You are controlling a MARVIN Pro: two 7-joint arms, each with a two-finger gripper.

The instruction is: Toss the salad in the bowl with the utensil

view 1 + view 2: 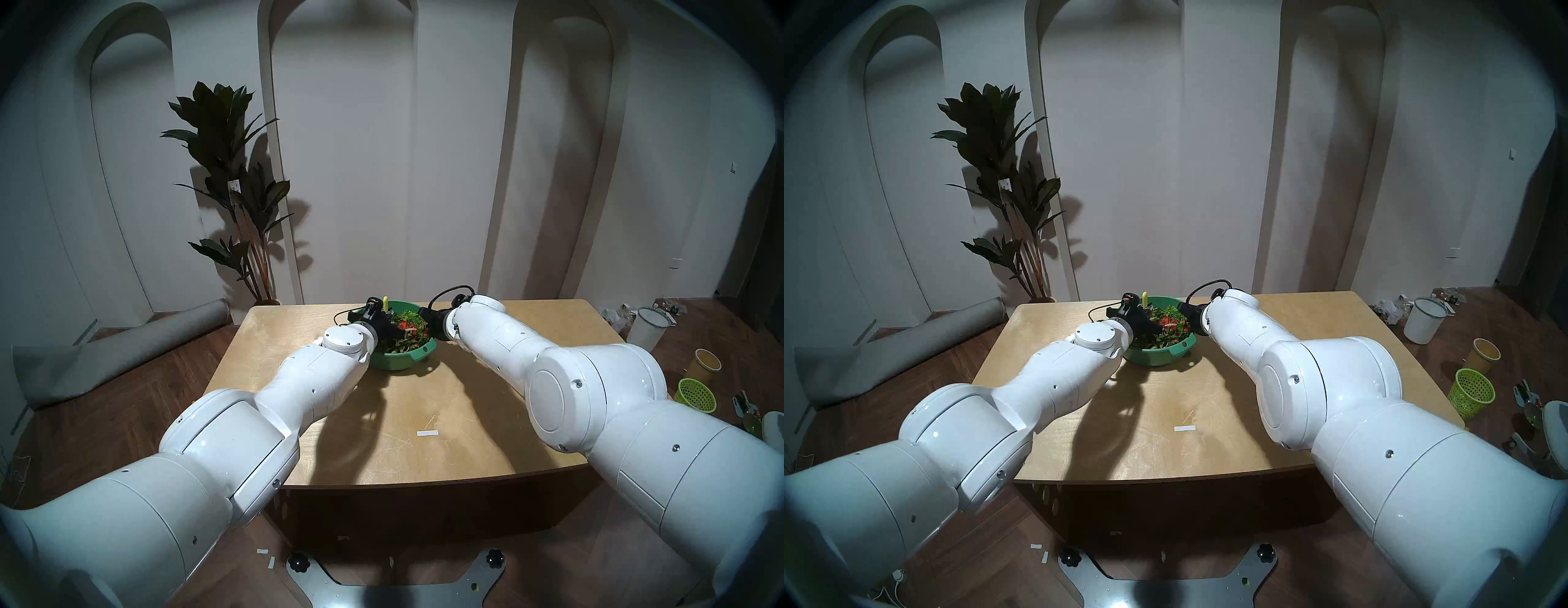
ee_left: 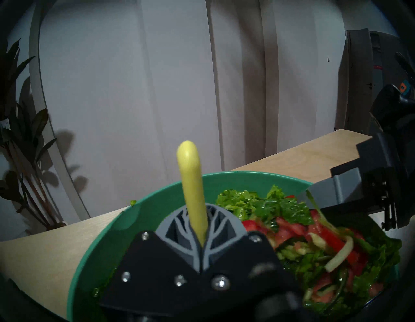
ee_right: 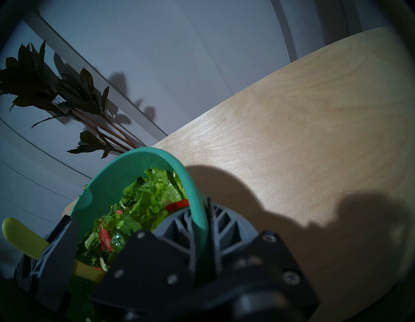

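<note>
Claws both clenched — left claw (image 2: 201, 240) grips the utensil (image 2: 190, 180) (handle upright), right claw (image 3: 199, 224) pinches the bowl (image 3: 195, 191) rim.

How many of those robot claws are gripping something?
2: the left gripper clamps the yellow-green utensil; the right gripper pinches the teal bowl's rim.

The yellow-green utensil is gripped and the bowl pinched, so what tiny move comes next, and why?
Probably sweep the utensil sideways through the salad. The left end effector grips it upright, while the right end effector clamps the bowl rim steady.
</note>
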